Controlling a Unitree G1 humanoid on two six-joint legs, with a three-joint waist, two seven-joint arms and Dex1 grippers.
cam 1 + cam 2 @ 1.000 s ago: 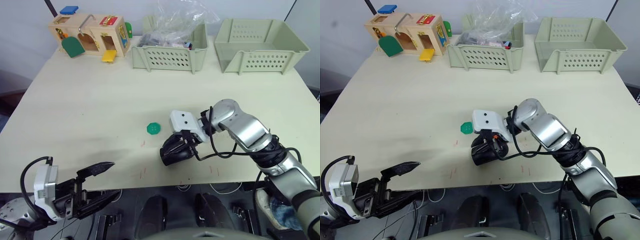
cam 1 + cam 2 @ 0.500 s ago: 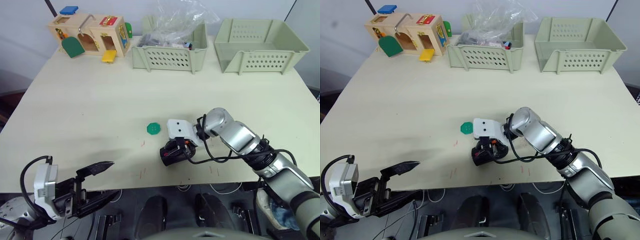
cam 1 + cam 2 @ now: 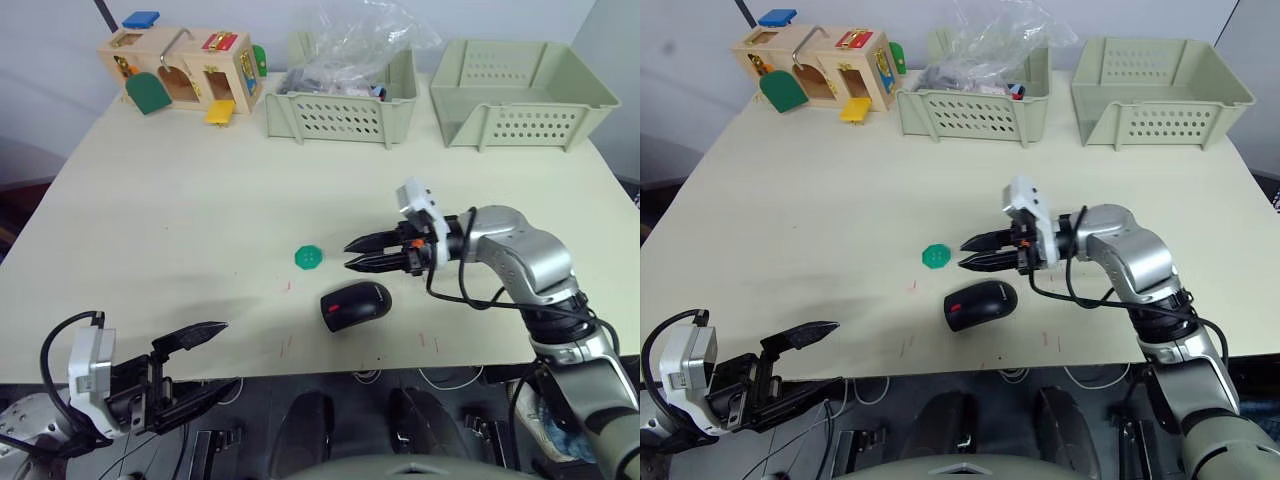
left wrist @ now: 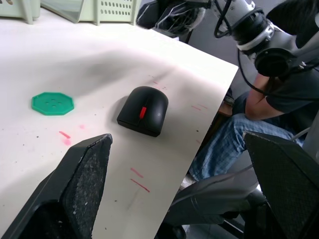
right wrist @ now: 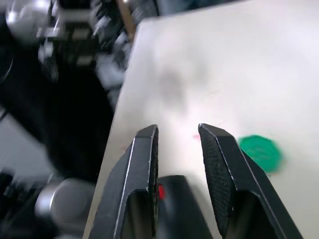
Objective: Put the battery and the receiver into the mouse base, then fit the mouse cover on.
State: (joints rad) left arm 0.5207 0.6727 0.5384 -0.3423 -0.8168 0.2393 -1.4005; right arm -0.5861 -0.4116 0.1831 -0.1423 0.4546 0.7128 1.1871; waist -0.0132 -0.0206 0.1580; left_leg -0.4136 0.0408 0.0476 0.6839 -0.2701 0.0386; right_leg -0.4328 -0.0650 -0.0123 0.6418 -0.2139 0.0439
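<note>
Mouse: the black oval mouse with a red scroll wheel [image 3: 355, 304] lies flat on the cream table [image 3: 180, 200], its smooth curved black cover [image 4: 152, 98] seated on top; it sits just below and a little to the right of my right gripper's fingertips, not touching them.
Long axis: it runs roughly along the table edge, slightly slanted; the wheel end points toward my left side, the rounded tail toward my right arm.
Right gripper [image 3: 349, 256]: hanging above the table, fingers pointing left toward the flat green octagonal disc [image 3: 309, 258]; a narrow gap between the two black fingers, nothing between them.
Left gripper [image 3: 218, 358]: low off the near table edge, well apart from the mouse, fingers spread wide and empty.
Left wrist view: shows the red wheel facing my left fingers [image 4: 84, 172], the disc beside the mouse, and a seated person's jeans [image 4: 224, 144] past the table edge.
Right wrist view: shows my own right fingers [image 5: 144, 164] close together, with the disc just past one tip and the red wheel between their bases.
Head views: show both pale green slotted baskets [image 3: 510, 95] and the wooden latch toy box [image 3: 180, 70] at the far edge.
</note>
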